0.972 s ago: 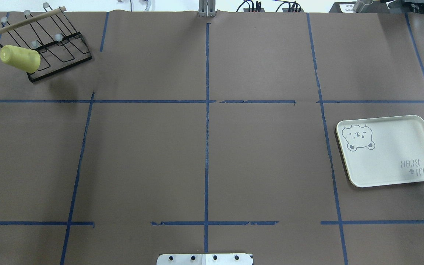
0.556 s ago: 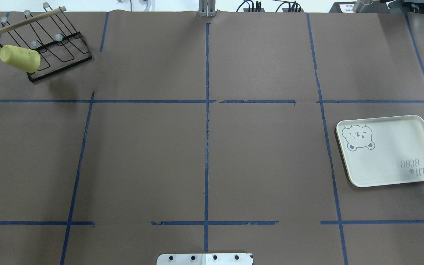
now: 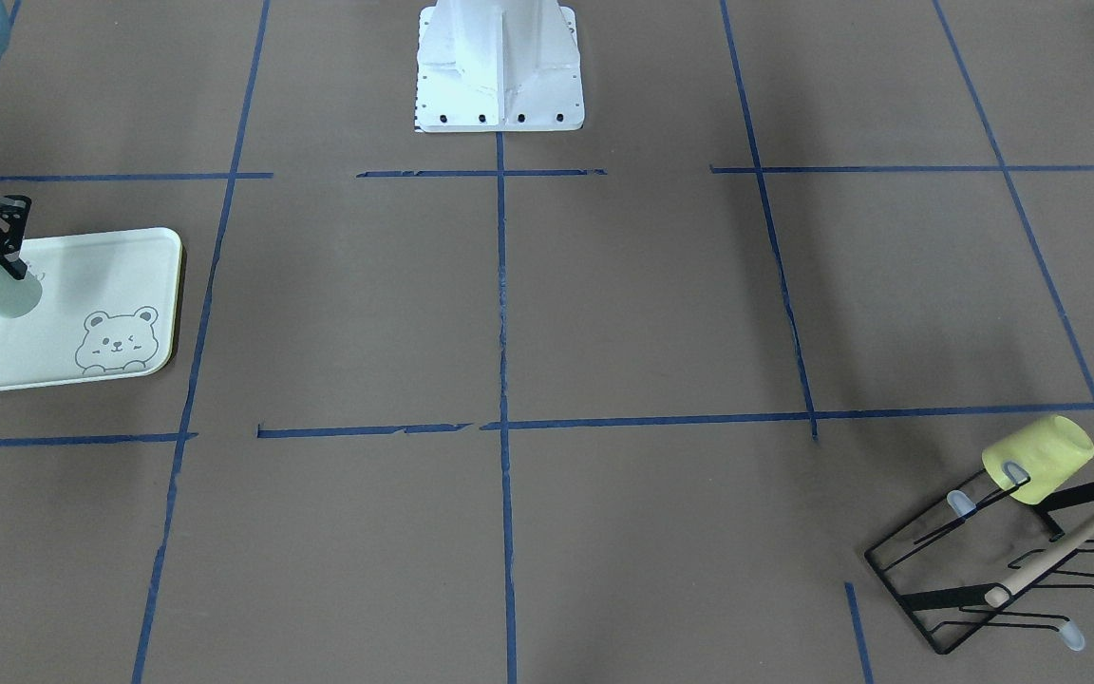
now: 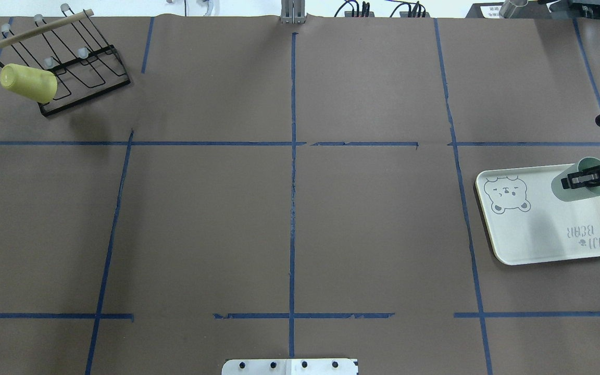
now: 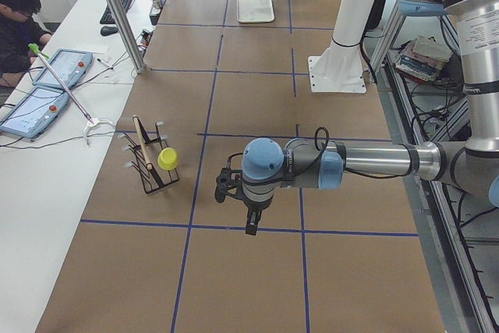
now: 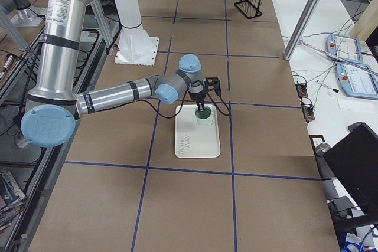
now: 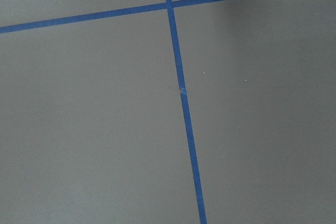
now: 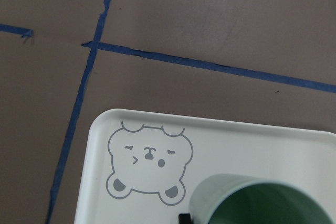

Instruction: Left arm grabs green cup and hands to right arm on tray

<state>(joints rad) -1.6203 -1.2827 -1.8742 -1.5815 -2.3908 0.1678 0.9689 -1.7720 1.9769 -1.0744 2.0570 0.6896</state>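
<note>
The right gripper [image 4: 576, 180] is clamped on the rim of the green cup [image 4: 565, 192], held tilted over the tray [image 4: 534, 234], at one o'clock from its centre seen from overhead; the left gripper [image 5: 248, 216] hovers above the table [image 5: 234, 286]; I cannot tell whether it is agape.

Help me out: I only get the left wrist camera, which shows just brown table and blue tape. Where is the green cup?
Observer: The right gripper holds the green cup over the tray.
Visitor: And the arm carrying my camera?
Observer: Its left gripper hangs above the table, apart from the black wire rack.
Visitor: Any other cups?
Observer: A yellow cup sits on a prong of that rack.
</note>
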